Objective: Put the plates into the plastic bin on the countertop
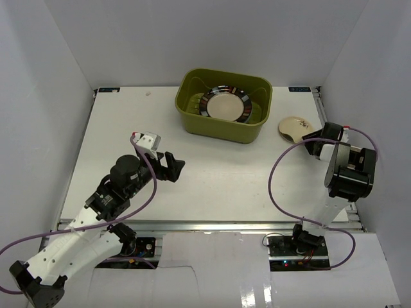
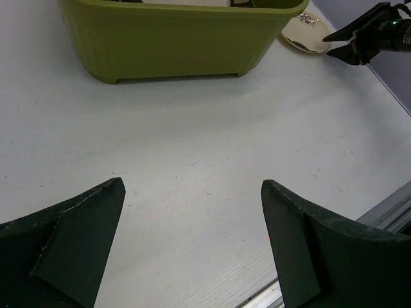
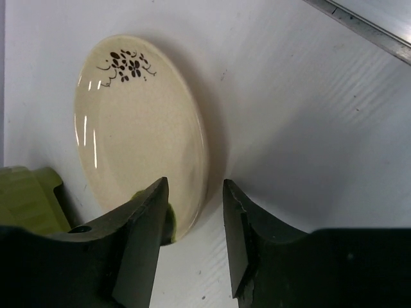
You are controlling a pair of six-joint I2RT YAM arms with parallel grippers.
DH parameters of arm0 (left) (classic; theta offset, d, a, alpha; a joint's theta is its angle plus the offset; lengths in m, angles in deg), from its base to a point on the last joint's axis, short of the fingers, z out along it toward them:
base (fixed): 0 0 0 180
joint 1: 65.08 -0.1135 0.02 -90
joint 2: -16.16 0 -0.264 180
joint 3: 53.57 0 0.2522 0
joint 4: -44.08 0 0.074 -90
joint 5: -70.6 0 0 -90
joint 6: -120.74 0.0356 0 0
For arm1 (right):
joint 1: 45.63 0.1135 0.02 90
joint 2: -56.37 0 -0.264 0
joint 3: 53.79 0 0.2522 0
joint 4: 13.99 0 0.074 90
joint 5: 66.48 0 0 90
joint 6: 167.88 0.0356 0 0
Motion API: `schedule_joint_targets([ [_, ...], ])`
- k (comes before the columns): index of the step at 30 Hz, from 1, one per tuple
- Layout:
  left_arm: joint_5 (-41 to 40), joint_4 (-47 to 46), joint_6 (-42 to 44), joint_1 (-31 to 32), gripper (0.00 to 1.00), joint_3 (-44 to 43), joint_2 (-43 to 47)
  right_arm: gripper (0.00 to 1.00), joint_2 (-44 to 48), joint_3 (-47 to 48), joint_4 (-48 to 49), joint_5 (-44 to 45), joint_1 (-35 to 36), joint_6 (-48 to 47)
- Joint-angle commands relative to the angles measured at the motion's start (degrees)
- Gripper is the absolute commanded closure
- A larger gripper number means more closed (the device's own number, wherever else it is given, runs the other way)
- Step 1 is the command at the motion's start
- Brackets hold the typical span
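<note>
My right gripper (image 3: 194, 187) is narrowly spread, straddling the near rim of the cream plate (image 3: 138, 128), which lies on the counter (image 1: 212, 179) just right of the bin (image 1: 221, 128). Closing on so shallow, glossy an edge, I may squirt the plate away or tip it. My left gripper (image 2: 192, 189) hangs wide apart before the bin, empty.
</note>
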Motion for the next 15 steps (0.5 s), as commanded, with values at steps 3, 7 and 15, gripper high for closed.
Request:
schedule_joint_targets([
  [3, -2.1, -0.7, 0.4, 0.0, 0.02, -0.2, 1.4, 0.61, -5.9, 4.1, 2.7, -3.9, 0.0, 0.1],
  [7, -4.0, -0.7, 0.0, -0.1, 0.02, -0.1, 1.2, 0.90, -7.7, 4.9, 4.9, -7.5, 0.0, 1.3],
  [15, -8.6, -0.7, -0.2, -0.5, 0.03, 0.2, 2.1, 0.92, 15.2, -9.4, 17.9, -5.0, 0.2, 4.6],
])
